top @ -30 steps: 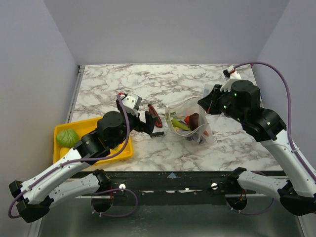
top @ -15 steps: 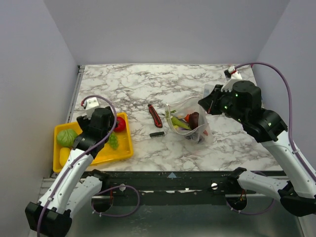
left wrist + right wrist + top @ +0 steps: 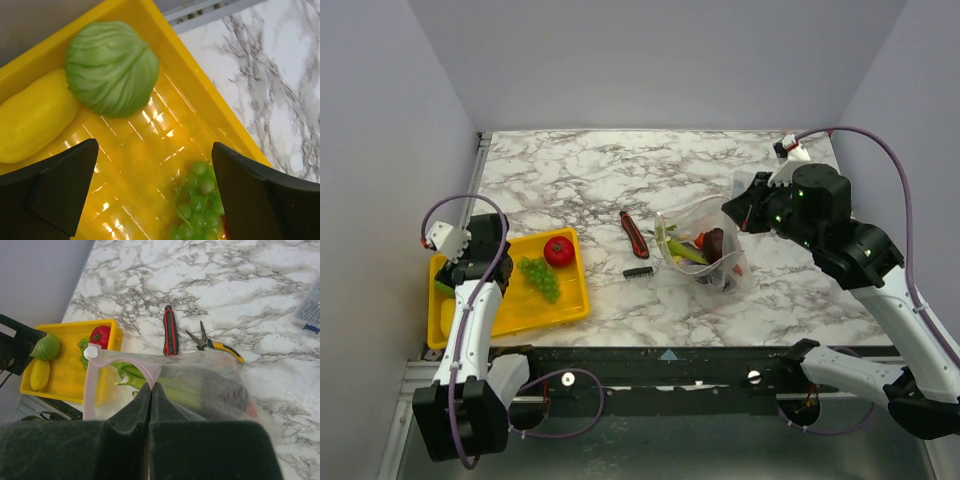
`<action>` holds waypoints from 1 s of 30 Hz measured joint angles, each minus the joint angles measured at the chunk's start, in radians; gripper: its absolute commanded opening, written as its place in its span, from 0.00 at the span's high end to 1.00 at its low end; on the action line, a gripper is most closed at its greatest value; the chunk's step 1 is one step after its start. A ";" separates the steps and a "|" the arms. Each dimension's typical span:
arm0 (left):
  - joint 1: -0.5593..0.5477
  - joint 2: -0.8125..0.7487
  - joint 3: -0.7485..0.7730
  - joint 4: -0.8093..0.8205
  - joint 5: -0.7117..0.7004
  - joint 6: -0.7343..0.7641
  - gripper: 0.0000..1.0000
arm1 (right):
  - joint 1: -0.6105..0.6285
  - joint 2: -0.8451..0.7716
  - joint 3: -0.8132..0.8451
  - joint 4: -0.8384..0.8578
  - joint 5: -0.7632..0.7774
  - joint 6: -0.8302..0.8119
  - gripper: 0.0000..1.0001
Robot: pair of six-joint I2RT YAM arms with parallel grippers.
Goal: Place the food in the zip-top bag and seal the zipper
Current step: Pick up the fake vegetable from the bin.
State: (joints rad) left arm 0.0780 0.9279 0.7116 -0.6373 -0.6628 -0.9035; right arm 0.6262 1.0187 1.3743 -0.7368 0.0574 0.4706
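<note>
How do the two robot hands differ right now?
The left hand is wide open and empty; the right hand is pinched shut on the bag's zipper strip. The left hand hangs over the yellow tray; the right hand over the marble table. Both are black.

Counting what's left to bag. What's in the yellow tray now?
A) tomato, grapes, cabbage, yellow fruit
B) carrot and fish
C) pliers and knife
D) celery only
A: the yellow tray holds the tomato, grapes, cabbage and yellow fruit.

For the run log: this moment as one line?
left gripper open above yellow tray | right gripper shut on zip-top bag | tomato, grapes not yet bagged
</note>
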 measured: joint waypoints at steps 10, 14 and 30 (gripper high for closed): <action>0.219 0.197 0.080 -0.002 0.020 -0.117 0.01 | 0.000 -0.013 0.000 0.000 -0.015 0.001 0.99; 0.260 0.286 0.157 -0.031 0.019 -0.141 0.01 | 0.000 -0.012 0.001 0.000 -0.023 0.001 0.99; 0.375 0.430 0.191 -0.051 0.086 -0.183 0.02 | 0.000 0.013 0.016 -0.001 -0.024 0.000 0.99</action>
State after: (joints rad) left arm 0.4526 1.3579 0.9028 -0.6884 -0.5770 -1.0870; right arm 0.6262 1.0317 1.3899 -0.7376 0.0334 0.4709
